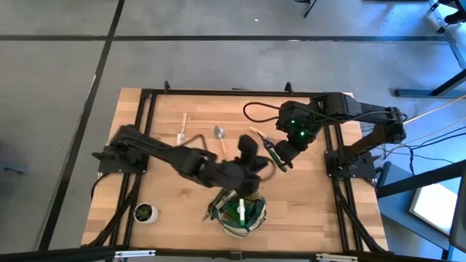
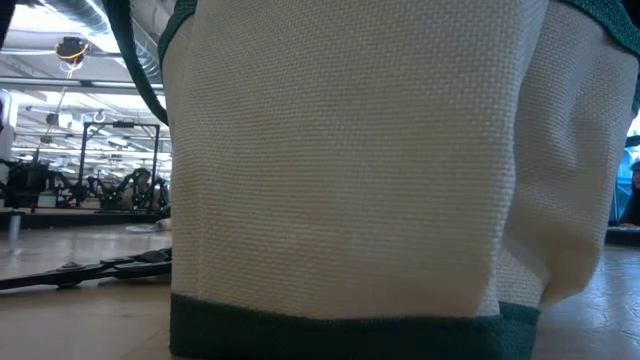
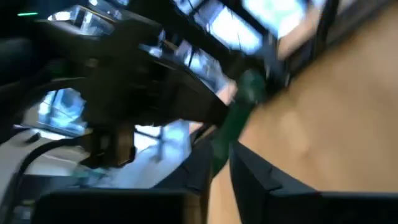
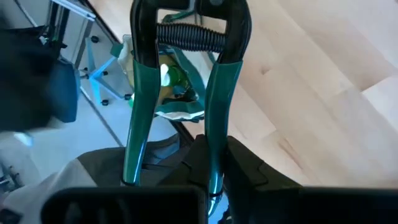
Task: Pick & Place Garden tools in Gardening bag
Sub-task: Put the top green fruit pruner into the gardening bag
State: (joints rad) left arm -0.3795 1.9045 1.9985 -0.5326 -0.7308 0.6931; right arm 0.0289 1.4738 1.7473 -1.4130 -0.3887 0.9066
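**Green-handled shears held above a wooden desk, bag at the near edge**

Wooden desk [image 1: 167, 211] seen from above, with both dark arms reaching toward its middle. Right gripper [image 1: 279, 156] hangs over the centre-right of the desk, its fingers pinching one handle of the pruning shears [image 4: 186, 93]; the shears' green handles and coiled black spring fill the right wrist view. Left gripper [image 1: 250, 154] sits just beside it, over the desk above the gardening bag [image 1: 244, 211]; its fingers are almost closed, though a blurred green object lies close between them in the left wrist view. The bag stands at the near edge, its pale woven wall and dark green trim filling the low view. A small trowel [image 1: 219, 136] and a wooden-handled tool [image 1: 182, 128] lie farther back. A potted plant [image 1: 145, 212] stands near the front left corner.
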